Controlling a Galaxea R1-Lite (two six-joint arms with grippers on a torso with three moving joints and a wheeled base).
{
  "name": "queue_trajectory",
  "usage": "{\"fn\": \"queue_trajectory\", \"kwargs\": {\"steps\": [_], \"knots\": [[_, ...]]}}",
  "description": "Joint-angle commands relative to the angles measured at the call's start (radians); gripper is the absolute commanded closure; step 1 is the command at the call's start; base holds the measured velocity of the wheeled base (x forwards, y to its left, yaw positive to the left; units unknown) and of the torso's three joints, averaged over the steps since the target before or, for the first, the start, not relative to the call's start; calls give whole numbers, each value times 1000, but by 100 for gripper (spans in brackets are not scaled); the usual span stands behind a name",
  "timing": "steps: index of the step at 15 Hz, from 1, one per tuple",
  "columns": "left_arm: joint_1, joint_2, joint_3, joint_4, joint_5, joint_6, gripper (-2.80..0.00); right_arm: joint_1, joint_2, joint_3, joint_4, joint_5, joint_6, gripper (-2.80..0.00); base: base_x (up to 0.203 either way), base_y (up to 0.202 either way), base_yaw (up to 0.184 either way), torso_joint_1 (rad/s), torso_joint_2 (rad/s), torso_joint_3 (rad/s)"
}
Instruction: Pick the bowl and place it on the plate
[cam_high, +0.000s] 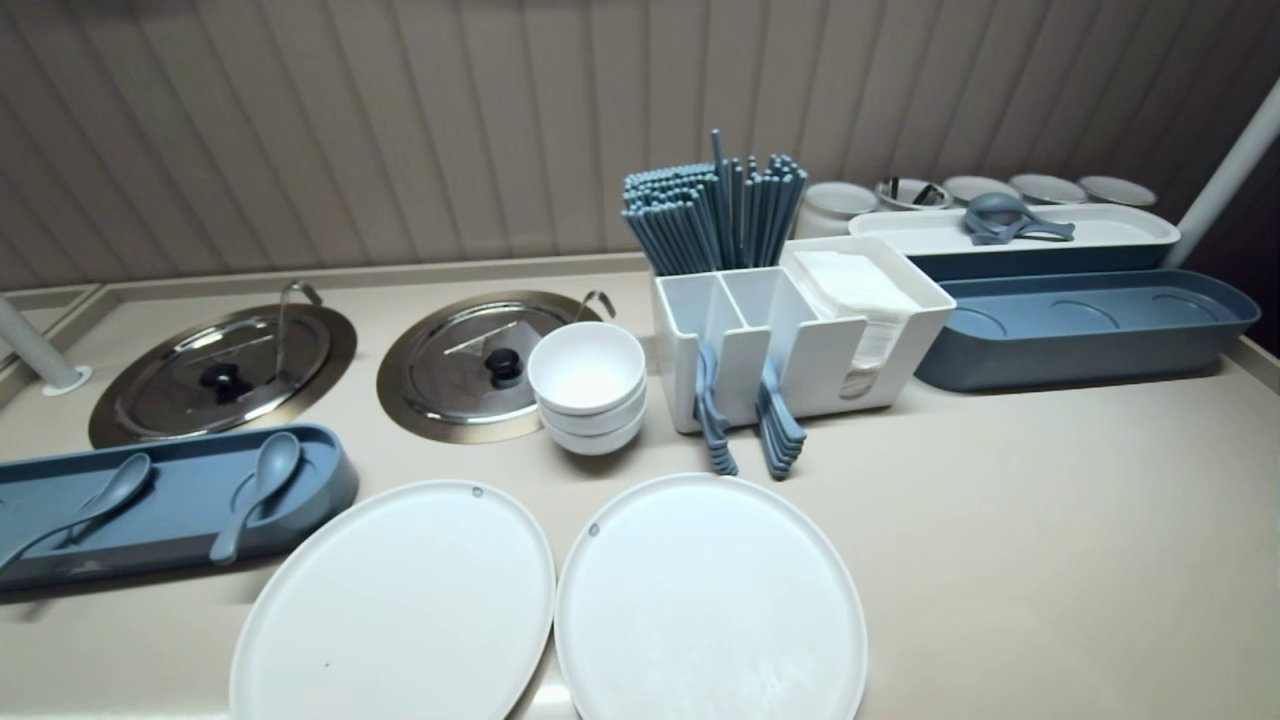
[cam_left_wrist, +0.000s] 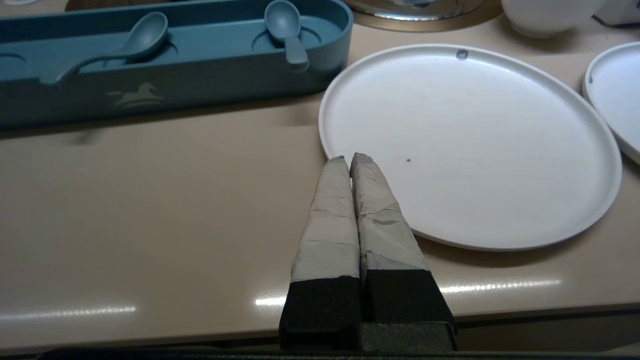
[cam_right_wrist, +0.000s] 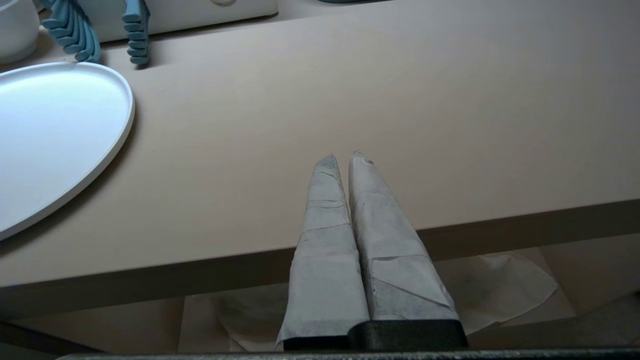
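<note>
Neither arm shows in the head view. My left gripper is shut and holds nothing; it hangs over the counter's front edge, its taped tips at the near rim of the left white plate. My right gripper is also shut and empty, poised above bare beige counter near its front edge, well to the right of the right white plate.
A blue tray with two blue spoons lies at the left. Stacked white bowls, a white caddy with chopsticks, spoons and napkins, two round steel lids, and blue and white trays stand farther back.
</note>
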Motion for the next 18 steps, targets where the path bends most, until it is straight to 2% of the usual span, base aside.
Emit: {"fn": "queue_trajectory", "kwargs": {"steps": [1, 3, 8, 12, 15, 18], "knots": [[0, 11, -71, 8, -4, 2, 0, 0, 1, 0, 0, 0, 0, 0, 0, 0, 0, 0, 0, 0], [1, 84, -247, 75, -12, 3, 0, 0, 0, 0, 0, 1, -3, 0, 0, 0, 0, 0, 0, 0], [1, 469, -620, 144, -97, -13, 0, 0, 1, 0, 6, 4, -31, 0, 0, 0, 0, 0, 0, 0], [-20, 837, -955, 206, -147, -139, 0, 0, 1, 0, 6, 4, -33, 0, 0, 0, 0, 0, 0, 0], [-118, 1099, -1290, 371, -153, -282, 0, 0, 1, 0, 6, 4, -33, 0, 0, 0, 0, 0, 0, 0], [-218, 1349, -1559, 521, -148, -408, 0, 0, 1, 0, 6, 4, -33, 0, 0, 0, 0, 0, 0, 0]]}}
